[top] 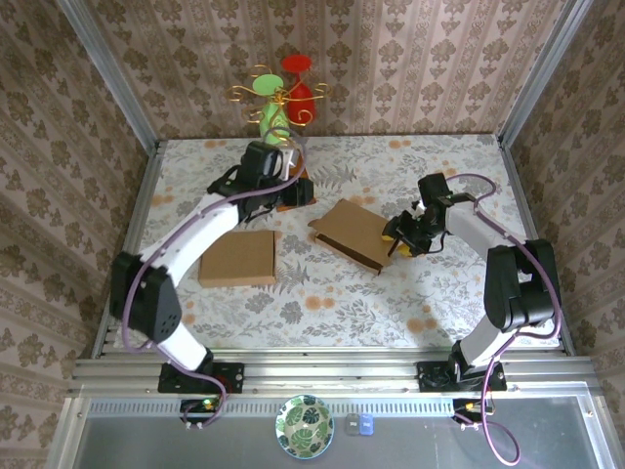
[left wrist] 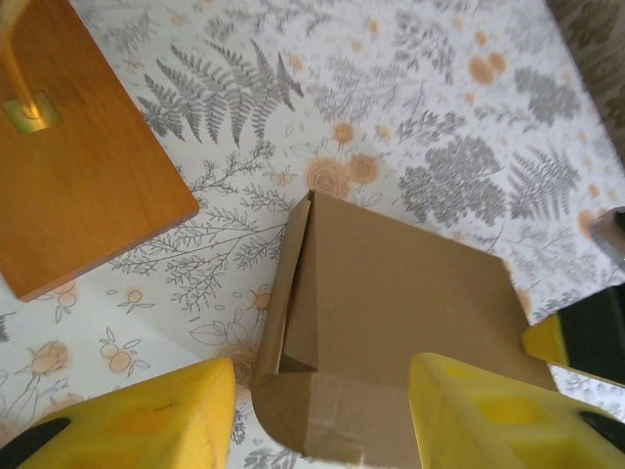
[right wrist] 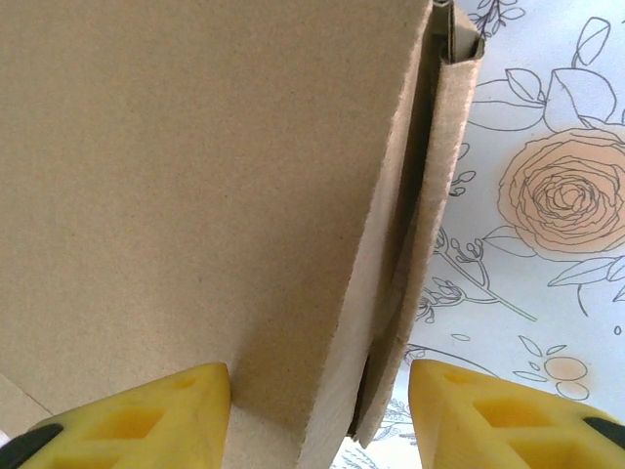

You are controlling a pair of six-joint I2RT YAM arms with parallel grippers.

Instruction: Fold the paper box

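Cardboard paper box [top: 352,233] lies mid-frame in the top view, long axis running upper left to lower right. The right gripper [top: 402,239] is at its right end, nearer than the left gripper [top: 291,192]. Left wrist view: jaws apart and empty, box ahead. Right wrist view: jaws apart, straddling the box's side wall, unclamped.

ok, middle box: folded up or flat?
Folded up, not flat: the box has a raised side wall with the lid laid over. Dark gap between them, so likely not fully tucked.
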